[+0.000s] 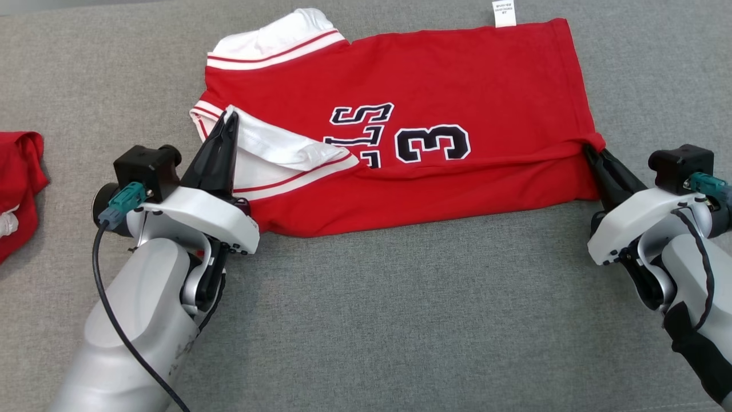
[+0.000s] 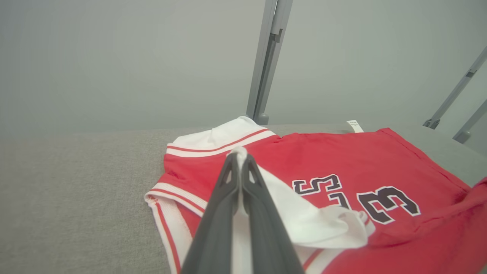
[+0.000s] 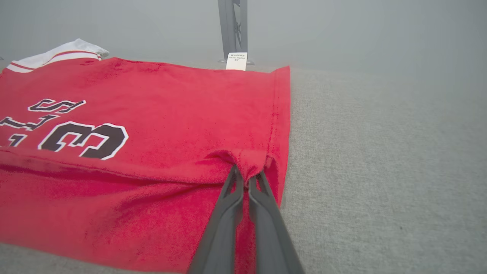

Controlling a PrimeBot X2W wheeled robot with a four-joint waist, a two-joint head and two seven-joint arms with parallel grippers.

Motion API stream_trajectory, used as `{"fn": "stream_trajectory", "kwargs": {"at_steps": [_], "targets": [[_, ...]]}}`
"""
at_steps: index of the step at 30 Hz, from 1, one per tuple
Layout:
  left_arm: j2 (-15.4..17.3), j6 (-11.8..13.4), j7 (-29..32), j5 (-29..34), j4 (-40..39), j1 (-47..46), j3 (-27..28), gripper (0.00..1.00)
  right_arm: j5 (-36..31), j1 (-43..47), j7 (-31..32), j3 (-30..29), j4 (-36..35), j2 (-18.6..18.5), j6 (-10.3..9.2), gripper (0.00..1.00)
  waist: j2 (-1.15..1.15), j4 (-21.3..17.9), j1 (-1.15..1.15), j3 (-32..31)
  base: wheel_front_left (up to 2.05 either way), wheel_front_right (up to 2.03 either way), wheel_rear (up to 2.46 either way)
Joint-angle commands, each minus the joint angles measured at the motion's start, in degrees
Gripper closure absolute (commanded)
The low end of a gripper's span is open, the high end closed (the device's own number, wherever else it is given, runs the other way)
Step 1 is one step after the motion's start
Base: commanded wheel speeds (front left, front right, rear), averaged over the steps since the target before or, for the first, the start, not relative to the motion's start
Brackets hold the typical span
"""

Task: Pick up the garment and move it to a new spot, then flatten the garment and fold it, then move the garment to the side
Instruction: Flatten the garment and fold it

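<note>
The garment (image 1: 446,86) is a red jersey with white sleeves, dark letters and a "3", lying across the grey surface with its near long edge folded over. My left gripper (image 1: 230,116) is shut on the white sleeve at the jersey's left end; in the left wrist view the white cloth is pinched between the fingertips of the left gripper (image 2: 239,155). My right gripper (image 1: 589,147) is shut on the red hem corner at the right end, and the right wrist view shows red cloth of the garment (image 3: 171,99) bunched at the tips of the right gripper (image 3: 246,172).
Another red garment (image 1: 17,183) lies at the left edge of the grey surface (image 1: 400,320). A white tag (image 1: 504,12) sticks out from the jersey's far edge. Grey metal posts (image 2: 266,57) stand behind the surface.
</note>
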Motion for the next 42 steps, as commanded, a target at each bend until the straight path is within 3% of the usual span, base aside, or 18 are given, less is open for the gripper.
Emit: {"fn": "stream_trajectory", "kwargs": {"at_steps": [1,3,4,5,6,8,9,18,26,35,42], "targets": [[-0.31,-0.45,-0.48,0.64,0.97,-1.28,0.08,1.0,0.46,-0.93,-0.28,0.06,0.29,-0.13,0.03,1.0,0.0,-0.05,0.0,0.31,0.0,0.0,0.0],[-0.68,-0.86,-0.75,1.96,2.99,-2.79,0.13,1.0,1.02,-1.73,-0.28,0.59,0.67,-0.06,0.03,0.6,0.0,-0.13,0.0,0.57,0.0,0.0,0.0],[-0.88,-0.9,-0.77,2.36,3.57,-3.15,0.19,1.0,1.11,-1.97,-0.28,0.82,0.8,-0.05,0.03,0.53,0.0,-0.15,0.0,0.59,0.0,0.0,0.0],[-1.1,-0.84,-0.8,2.7,4.14,-3.41,0.3,1.0,1.33,-2.1,-0.28,0.82,0.81,-0.03,0.03,0.0,0.0,-0.18,0.0,0.58,0.0,0.0,0.0],[-1.29,-0.86,-0.84,3.03,4.62,-3.57,0.47,1.0,1.29,-2.18,-0.28,0.75,0.61,-0.04,0.03,0.0,0.0,-0.22,0.0,0.55,0.0,0.0,0.0],[-1.58,-0.64,-0.88,3.85,4.94,-3.77,1.25,0.56,0.77,-2.05,-0.28,-0.33,-0.54,-0.2,0.03,0.0,0.0,-0.35,0.0,0.46,0.0,0.0,0.0],[-1.71,-0.49,-0.89,4.19,4.84,-3.58,1.69,0.0,0.56,-1.53,-0.28,-0.96,-1.37,-0.15,0.03,0.0,0.0,-0.41,0.0,0.36,0.0,0.0,0.0],[-2.3,-0.4,-0.87,4.75,1.81,1.99,7.73,0.0,-3.08,4.84,-0.28,-7.09,-7.03,0.57,0.03,0.0,0.0,-1.29,0.0,-2.03,0.0,0.0,0.0],[-4.5,-1.48,-0.34,-1.38,-0.6,12.34,13.01,0.0,-4.55,14.12,-0.28,-13.68,-10.99,2.15,0.03,0.0,0.0,-0.92,0.0,-5.64,0.0,0.0,0.0],[-4.99,1.67,6.03,-4.39,-2.33,21.47,12.59,0.0,-6.09,20.34,-0.28,-17.73,-13.2,3.46,0.03,0.0,0.0,-0.43,0.0,-8.11,0.0,0.0,0.0],[-3.89,2.55,8.93,-3.74,-0.68,19.87,11.44,0.02,-5.54,19.92,-0.29,-16.53,-12.52,3.32,0.03,0.0,0.0,-0.77,0.0,-7.99,0.0,0.0,0.0]]}}
